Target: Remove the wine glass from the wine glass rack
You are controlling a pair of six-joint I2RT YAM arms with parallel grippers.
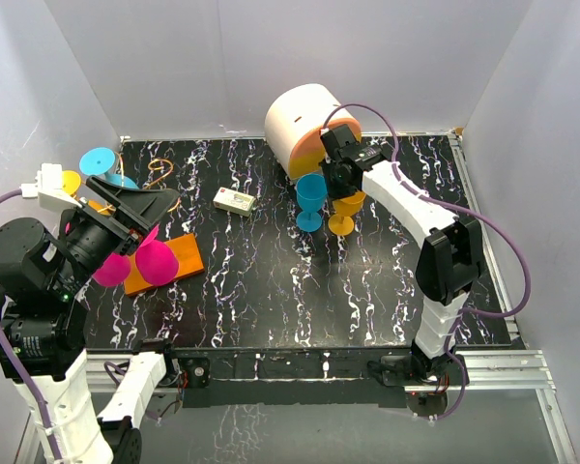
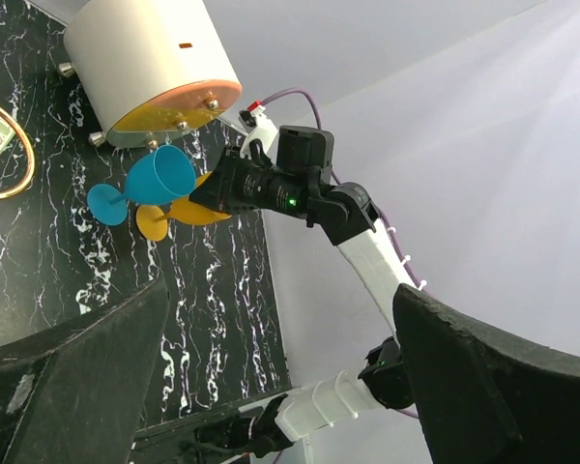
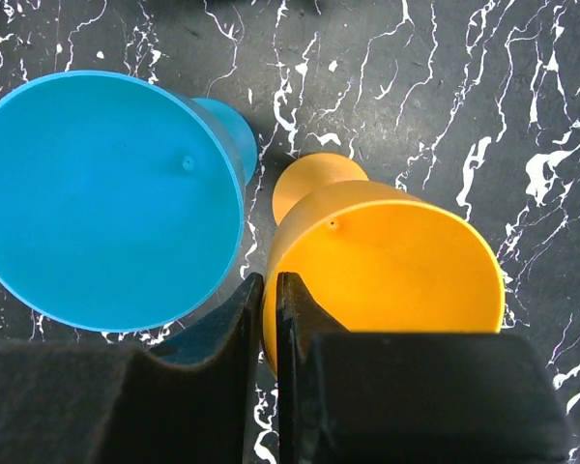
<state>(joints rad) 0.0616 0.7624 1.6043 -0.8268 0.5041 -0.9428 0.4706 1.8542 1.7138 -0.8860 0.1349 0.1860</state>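
- The left gripper [image 2: 280, 290], raised nearest the overhead lens, had its fingers spread wide.
- The right gripper [image 3: 269, 282] had its fingers pinched on the rim of the yellow wine glass [image 3: 387, 261], which stood upright just beside a blue glass [image 3: 106, 193], near the round cabinet [image 1: 300, 116].
- The wine glass rack [image 1: 186, 253] sat far left, partly hidden behind the left gripper.

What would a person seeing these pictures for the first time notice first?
A blue glass and a yellow glass stand side by side under the right end effector, at the far middle of the black table, before a round white cabinet. At the left, two bright pink glasses show at the rack's orange plate.
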